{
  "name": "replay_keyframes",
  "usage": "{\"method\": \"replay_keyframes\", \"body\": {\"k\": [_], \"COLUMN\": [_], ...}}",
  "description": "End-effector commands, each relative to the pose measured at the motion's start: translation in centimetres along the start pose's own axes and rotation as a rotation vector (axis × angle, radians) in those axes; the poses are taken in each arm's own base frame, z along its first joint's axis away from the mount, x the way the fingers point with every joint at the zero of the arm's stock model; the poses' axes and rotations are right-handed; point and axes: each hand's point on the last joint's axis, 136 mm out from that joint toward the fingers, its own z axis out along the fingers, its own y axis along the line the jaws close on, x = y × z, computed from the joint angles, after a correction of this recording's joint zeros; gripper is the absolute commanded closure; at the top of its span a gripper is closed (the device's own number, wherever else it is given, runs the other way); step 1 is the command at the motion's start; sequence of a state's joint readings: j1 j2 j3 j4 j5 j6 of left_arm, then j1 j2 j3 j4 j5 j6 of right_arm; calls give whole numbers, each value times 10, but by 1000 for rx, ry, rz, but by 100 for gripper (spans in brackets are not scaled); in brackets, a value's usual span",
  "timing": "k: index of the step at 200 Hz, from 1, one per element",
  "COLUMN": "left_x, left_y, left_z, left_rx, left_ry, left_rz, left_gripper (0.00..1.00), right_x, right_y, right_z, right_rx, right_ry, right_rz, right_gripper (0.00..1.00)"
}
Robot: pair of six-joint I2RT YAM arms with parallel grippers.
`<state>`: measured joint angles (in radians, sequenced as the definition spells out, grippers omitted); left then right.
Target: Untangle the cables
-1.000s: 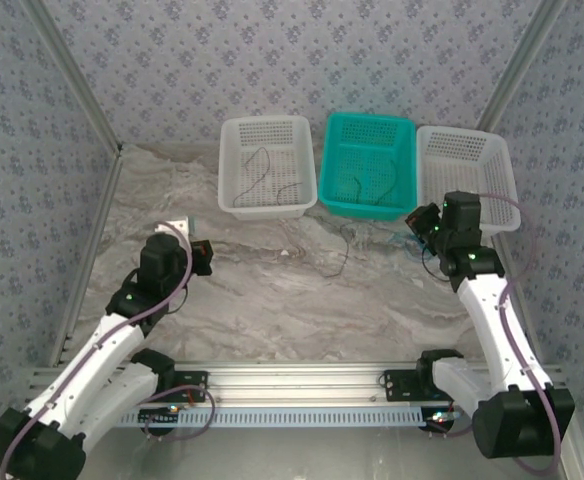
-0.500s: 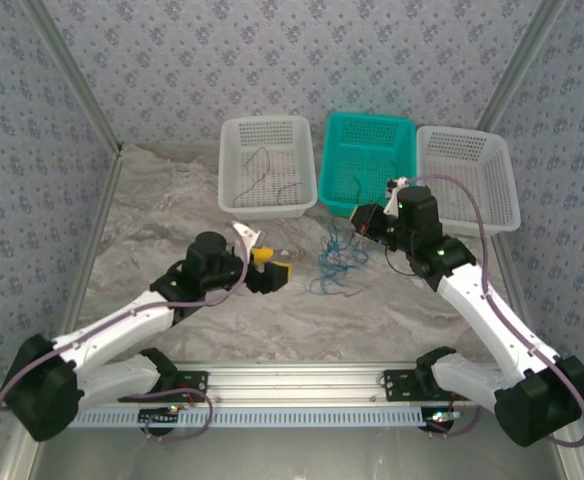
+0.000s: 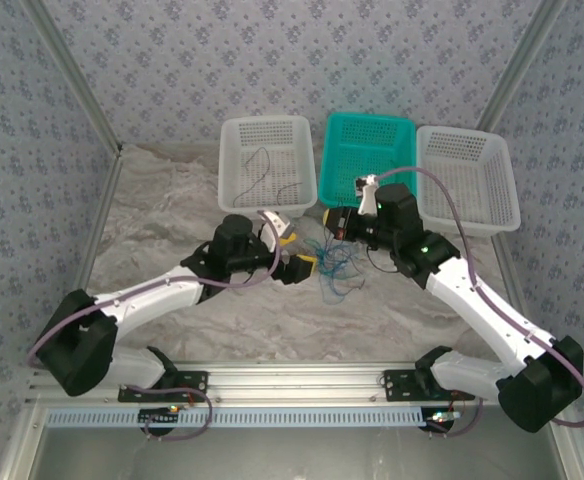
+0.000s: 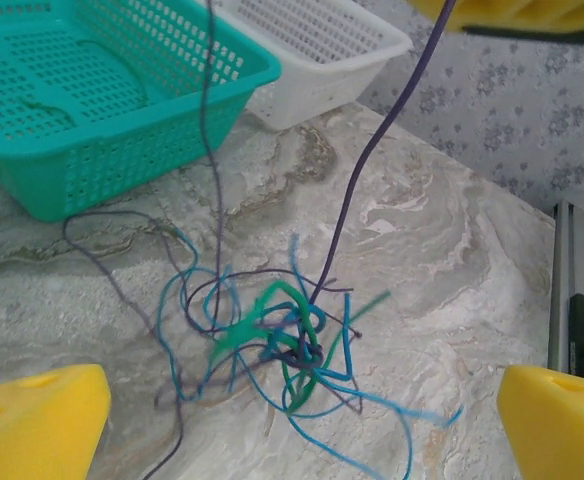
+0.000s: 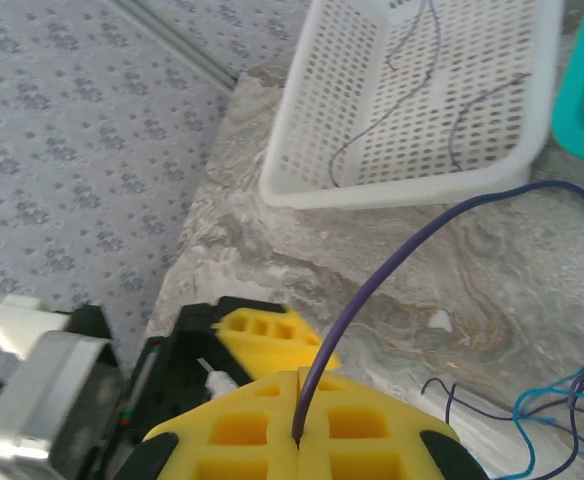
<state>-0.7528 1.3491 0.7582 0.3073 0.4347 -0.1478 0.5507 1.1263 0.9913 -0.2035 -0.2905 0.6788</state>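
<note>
Left gripper (image 3: 297, 253) open over the cables (image 3: 334, 265), right gripper (image 3: 338, 222) holding one of them.

My left gripper (image 4: 297, 420) stands wide open, with one yellow pad (image 4: 32, 420) on each side of the cables (image 4: 292, 340). They lie as a knot of blue, green and purple on the table (image 3: 172, 200), just in front of the teal basket (image 4: 122, 150). My right gripper (image 5: 299, 420) is pressed together on a purple cable (image 5: 392, 270), which rises from the knot up to it. The white basket (image 5: 412, 190) on the left holds thin dark wires.
</note>
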Motion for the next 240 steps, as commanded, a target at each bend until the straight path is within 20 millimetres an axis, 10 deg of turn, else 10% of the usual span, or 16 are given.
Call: {"method": "replay_keyframes", "body": {"k": [1, 60, 113, 133, 240], "left_x": [-23, 3, 23, 25, 57], "left_y": [-17, -13, -2, -3, 4], "left_z": [1, 39, 46, 42, 6], "left_rx": [89, 196, 162, 154, 30], "left_ry": [-15, 94, 87, 89, 148], "left_rz": [196, 140, 52, 43, 2], "left_gripper": [1, 15, 99, 100, 100], "right_x": [-10, -12, -21, -25, -42], "right_y": [31, 41, 33, 22, -187], "right_z": [-7, -9, -16, -18, -132], "right_rx": [-103, -135, -91, -48, 610], "right_ry": [-13, -28, -65, -82, -423], "right_rz": [-105, -103, -100, -83, 458], "right_gripper": [100, 100, 100, 100, 100]}}
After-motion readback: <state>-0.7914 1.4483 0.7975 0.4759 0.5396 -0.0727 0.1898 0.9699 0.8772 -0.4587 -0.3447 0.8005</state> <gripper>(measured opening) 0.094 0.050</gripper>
